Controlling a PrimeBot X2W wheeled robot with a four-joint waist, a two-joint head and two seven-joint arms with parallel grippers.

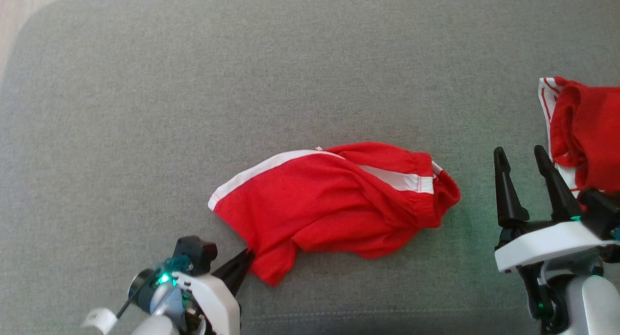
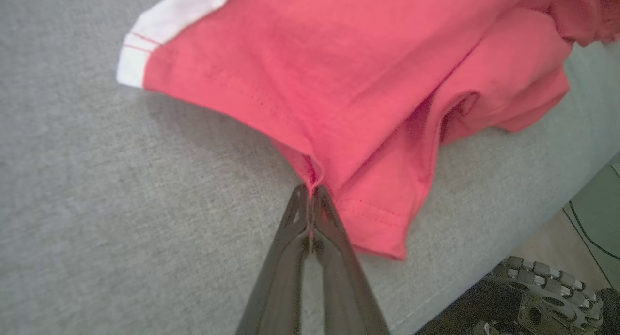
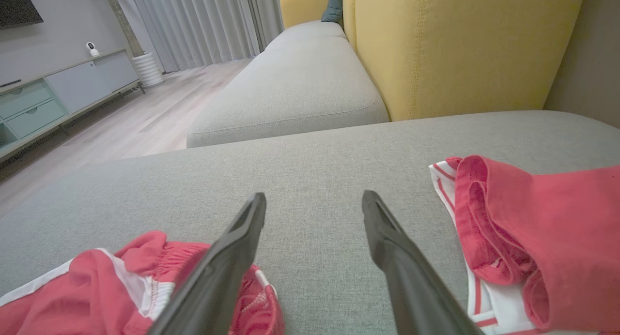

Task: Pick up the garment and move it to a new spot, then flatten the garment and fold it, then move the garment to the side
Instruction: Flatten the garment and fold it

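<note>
The garment (image 1: 334, 199) is a pair of red shorts with white side stripes, lying crumpled on the grey cushion (image 1: 290, 73) near its front edge. My left gripper (image 1: 248, 253) is shut on the hem of its near leg; in the left wrist view the two fingertips meet on a pinch of red cloth (image 2: 310, 180) at the gripper (image 2: 310, 192). My right gripper (image 1: 520, 156) hovers open to the right of the garment, with nothing between its fingers. The right wrist view shows the gripper (image 3: 315, 202) above the bare cushion, the garment (image 3: 121, 286) at its lower left.
A second red and white garment (image 1: 581, 136) lies at the cushion's right edge, beside my right gripper, and appears as the second garment (image 3: 533, 238) in the right wrist view. A yellow sofa back (image 3: 460, 49) stands beyond. The cushion's front edge (image 2: 436, 291) is close to my left gripper.
</note>
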